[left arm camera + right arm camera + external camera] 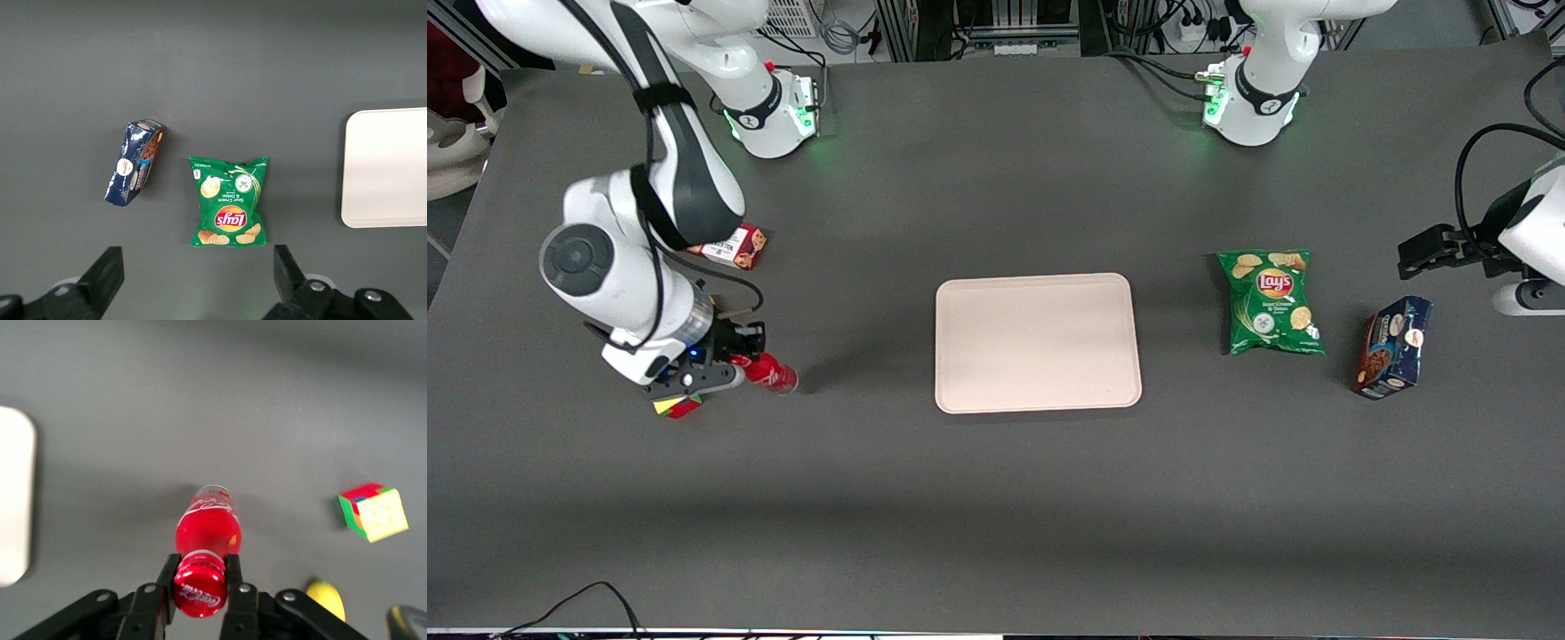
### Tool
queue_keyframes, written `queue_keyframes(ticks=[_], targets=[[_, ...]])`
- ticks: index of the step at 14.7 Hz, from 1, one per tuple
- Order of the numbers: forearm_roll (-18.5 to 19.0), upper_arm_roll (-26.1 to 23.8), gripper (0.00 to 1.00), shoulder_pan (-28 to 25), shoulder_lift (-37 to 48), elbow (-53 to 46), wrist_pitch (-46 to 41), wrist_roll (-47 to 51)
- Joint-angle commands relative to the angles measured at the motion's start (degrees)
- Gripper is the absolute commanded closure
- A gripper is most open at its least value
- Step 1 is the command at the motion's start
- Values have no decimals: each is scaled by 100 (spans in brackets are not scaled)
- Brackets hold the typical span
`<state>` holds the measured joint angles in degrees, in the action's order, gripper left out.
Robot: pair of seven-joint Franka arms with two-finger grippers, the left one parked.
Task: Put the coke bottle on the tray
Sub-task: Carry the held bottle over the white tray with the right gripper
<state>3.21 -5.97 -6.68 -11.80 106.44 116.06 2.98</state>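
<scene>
Right wrist view: gripper [200,577] jaws clamped on coke bottle [207,535] at its red cap, base pointing away. Tray [1037,343] bare, well apart, on desk [996,498]. Cube [372,513] nearby.

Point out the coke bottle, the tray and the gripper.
coke bottle [207,527], right wrist view, red wrap.
tray [1037,342], front view, bare floor.
gripper [200,583], right wrist view, between the jaws, shut on the cap.
</scene>
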Motion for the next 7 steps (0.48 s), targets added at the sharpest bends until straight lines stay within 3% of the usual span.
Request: queue_keyframes(ticks=[1, 4, 7], targets=[[4, -385, 100, -9, 406, -938, -1538, 404], [-5, -859, 100, -18, 319, -1817, -2262, 1027], [-5, -1369, 100, -123, 162, -2214, -2378, 1879]])
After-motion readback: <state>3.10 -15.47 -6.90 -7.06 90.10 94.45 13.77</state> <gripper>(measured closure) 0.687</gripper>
